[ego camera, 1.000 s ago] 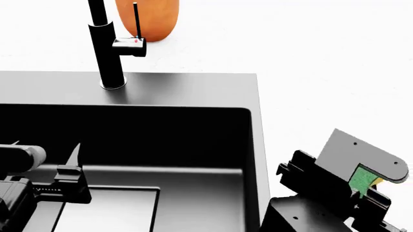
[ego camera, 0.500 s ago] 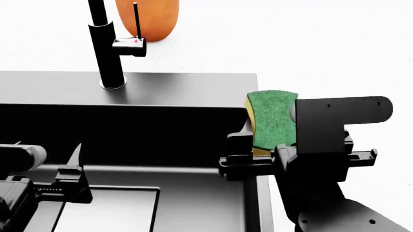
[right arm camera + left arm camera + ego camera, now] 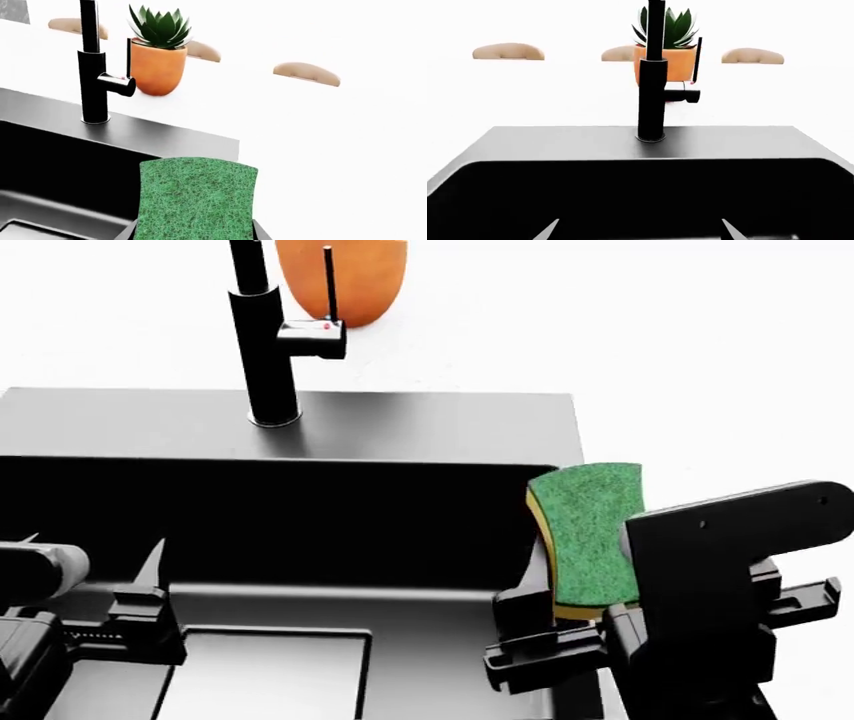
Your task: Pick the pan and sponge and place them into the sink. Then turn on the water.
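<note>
My right gripper [image 3: 577, 612] is shut on the sponge [image 3: 589, 533], which stands upright with its green face toward the head camera, over the sink's right rim [image 3: 567, 455]. The right wrist view shows the sponge [image 3: 197, 197] between the fingers of the right gripper [image 3: 195, 233]. Above the dark sink basin, at its left, my left gripper [image 3: 94, 540] is open and holds nothing; the left gripper [image 3: 639, 231] faces the basin's back wall. The black faucet [image 3: 271, 350] stands on the back rim with no water running. The pan is out of view.
An orange pot [image 3: 342, 275] with a green plant [image 3: 159, 27] stands on the white counter behind the faucet. A thin lever [image 3: 328, 285] rises at the faucet's side. A square drain plate [image 3: 267, 675] lies on the sink floor.
My right gripper has come up from the low right with the sponge and now holds it at the sink's right rim. The head view shifted slightly. The left gripper stayed put.
</note>
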Tool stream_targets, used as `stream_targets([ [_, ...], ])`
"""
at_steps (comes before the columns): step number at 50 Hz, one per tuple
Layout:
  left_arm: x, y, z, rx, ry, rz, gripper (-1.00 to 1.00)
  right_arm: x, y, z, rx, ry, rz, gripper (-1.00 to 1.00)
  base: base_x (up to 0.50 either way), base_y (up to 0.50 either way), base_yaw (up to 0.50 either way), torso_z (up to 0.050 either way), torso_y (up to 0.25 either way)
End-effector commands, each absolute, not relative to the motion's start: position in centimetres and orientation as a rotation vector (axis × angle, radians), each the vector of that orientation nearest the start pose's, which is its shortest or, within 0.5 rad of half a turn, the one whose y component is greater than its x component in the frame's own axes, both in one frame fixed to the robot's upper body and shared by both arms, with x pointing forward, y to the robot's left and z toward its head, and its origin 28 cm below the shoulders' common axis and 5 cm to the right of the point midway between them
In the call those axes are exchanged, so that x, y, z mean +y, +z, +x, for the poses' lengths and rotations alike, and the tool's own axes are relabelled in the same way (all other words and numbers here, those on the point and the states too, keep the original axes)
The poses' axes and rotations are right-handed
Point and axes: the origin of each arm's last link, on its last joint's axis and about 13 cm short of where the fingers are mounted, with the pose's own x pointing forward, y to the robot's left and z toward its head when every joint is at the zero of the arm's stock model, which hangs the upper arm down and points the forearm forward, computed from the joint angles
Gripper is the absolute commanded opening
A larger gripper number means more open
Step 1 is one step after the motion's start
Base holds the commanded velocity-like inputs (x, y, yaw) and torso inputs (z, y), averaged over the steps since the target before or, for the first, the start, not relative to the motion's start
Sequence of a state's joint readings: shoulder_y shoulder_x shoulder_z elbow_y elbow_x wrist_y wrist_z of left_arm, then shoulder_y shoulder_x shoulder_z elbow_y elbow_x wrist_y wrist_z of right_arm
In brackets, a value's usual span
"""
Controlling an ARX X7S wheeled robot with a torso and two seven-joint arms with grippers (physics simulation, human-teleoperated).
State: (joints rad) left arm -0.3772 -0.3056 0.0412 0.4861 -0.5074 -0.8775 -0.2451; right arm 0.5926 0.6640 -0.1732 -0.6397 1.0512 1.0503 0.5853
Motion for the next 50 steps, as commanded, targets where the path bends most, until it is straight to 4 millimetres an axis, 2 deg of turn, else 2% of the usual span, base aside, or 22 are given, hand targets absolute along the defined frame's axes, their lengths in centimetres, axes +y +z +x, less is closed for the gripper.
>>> stream_targets([
  [1,23.6,14.6,24.7,0.067,-0.051,-0.023,1.00,-13.9,19.8,22.2,0.094,0.144,-0.201,-1.00,0.04,0.50,0.00,0.000,0.000],
  [19,23.7,14.6,24.6,0.068,-0.047,-0.024,1.00,-14.2,19.4,22.3,0.102,0.132,-0.187,-1.00,0.00,0.49,0.00,0.000,0.000],
  [29,23.7,14.5,24.6,0.070,-0.049,-0.023,1.00,-14.7,19.2,22.4,0.100,0.072,-0.182,-1.00,-0.02,0.14,0.00,0.000,0.000],
  [30,23.6,14.5,24.7,0.071,-0.051,-0.022,1.00,-14.8,19.0,22.6,0.104,0.066,-0.148,-1.00,0.00,0.00,0.00,0.000,0.000],
  [37,23.6,14.5,24.7,0.072,-0.048,-0.023,1.00,-15.2,17.6,24.5,0.285,0.061,-0.247,-1.00,0.00,0.00,0.00,0.000,0.000],
  [40,23.7,14.5,24.7,0.072,-0.047,-0.025,1.00,-15.5,16.1,25.4,0.409,0.075,-0.230,-1.00,0.00,0.00,0.00,0.000,0.000],
  [46,23.7,14.5,24.7,0.072,-0.044,-0.027,1.00,-15.7,14.4,27.5,0.507,0.045,-0.186,-1.00,0.00,0.00,0.00,0.000,0.000],
  [50,23.7,14.5,24.7,0.073,-0.043,-0.028,1.00,-15.9,13.4,28.2,0.544,0.046,-0.187,-1.00,0.00,0.00,0.00,0.000,0.000],
])
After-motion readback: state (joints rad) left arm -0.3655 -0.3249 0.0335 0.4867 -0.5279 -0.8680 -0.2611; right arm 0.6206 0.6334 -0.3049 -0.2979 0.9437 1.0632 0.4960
